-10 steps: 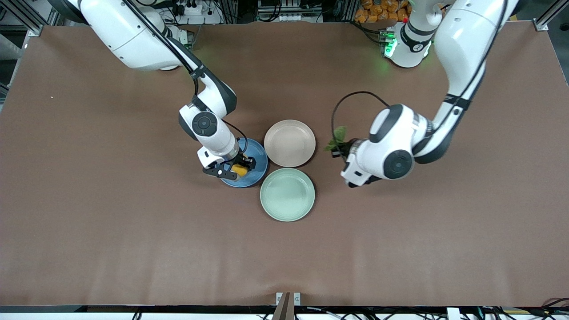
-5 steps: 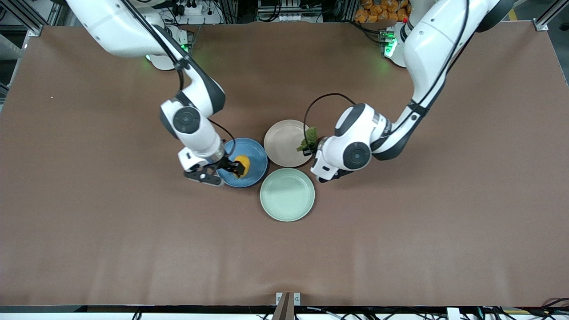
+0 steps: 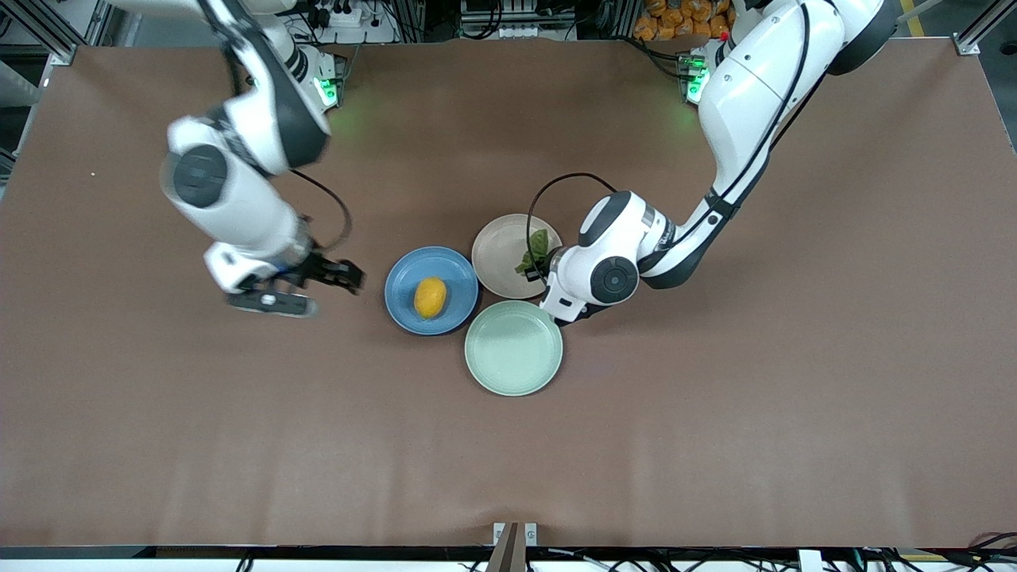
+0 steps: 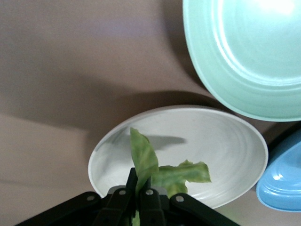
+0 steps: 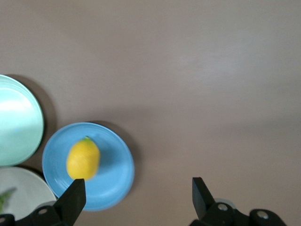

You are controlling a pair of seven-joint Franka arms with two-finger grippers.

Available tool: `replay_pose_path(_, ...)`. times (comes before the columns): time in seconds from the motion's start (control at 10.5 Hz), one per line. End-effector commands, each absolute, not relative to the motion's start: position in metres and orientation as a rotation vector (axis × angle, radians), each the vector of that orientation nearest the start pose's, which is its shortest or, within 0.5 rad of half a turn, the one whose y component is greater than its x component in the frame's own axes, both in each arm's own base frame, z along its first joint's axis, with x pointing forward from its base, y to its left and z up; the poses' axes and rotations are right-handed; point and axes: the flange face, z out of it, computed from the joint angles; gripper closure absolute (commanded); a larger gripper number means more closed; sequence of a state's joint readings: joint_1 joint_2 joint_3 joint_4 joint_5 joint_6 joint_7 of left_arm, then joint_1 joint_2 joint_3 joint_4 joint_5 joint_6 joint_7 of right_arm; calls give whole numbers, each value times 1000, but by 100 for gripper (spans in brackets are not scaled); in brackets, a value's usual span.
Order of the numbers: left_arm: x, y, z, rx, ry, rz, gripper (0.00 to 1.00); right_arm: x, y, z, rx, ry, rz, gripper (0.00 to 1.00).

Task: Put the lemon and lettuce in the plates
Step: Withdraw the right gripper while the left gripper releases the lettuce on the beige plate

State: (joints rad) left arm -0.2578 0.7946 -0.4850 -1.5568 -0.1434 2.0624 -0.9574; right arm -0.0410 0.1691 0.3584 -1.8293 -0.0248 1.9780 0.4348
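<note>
The lemon [image 3: 430,296] lies in the blue plate [image 3: 405,280]; both also show in the right wrist view, the lemon [image 5: 83,158] in the plate [image 5: 113,176]. My right gripper [image 3: 318,287] is open and empty, over bare table beside the blue plate toward the right arm's end; in its wrist view it [image 5: 138,190] holds nothing. My left gripper [image 3: 539,266] is shut on the lettuce [image 3: 535,249] over the beige-pink plate [image 3: 500,248]. In the left wrist view the gripper [image 4: 139,188] pinches the green leaf [image 4: 146,162] above that plate [image 4: 225,141].
A pale mint-green plate [image 3: 513,348] sits nearer the front camera, touching the other two plates; it shows in the left wrist view [image 4: 244,61] and the right wrist view [image 5: 16,120]. Brown table surface [image 3: 715,413] surrounds the plates.
My right gripper let go of the lemon in the blue plate and pulled away toward the right arm's end. My left gripper carried the lettuce over the beige-pink plate.
</note>
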Motion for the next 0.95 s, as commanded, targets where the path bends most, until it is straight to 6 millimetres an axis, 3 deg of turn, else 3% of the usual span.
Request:
replay_pose_path(0.0, 529, -436, 210, -3133, -669, 818, 28, 577, 131, 502, -3103, 82, 92, 0)
replay_pose_path(0.1, 530, -435, 211, -3133, -673, 816, 10, 574, 112, 525, -3107, 47, 92, 0)
replay_pose_path(0.19, 534, -431, 215, -3137, -687, 808, 3, 570, 94, 542, -3103, 36, 65, 0)
replay_pose_path(0.29, 538, -428, 224, -3143, -703, 791, 0, 567, 70, 555, -3094, 62, 52, 0)
replay_pose_path(0.57, 578, -373, 259, -3155, -763, 736, 0, 541, -5, 612, -3052, -63, 17, 0)
replay_pose_path(0.86, 615, -304, 316, -3242, -642, 583, 0, 533, -13, 644, -3073, -57, 15, 0)
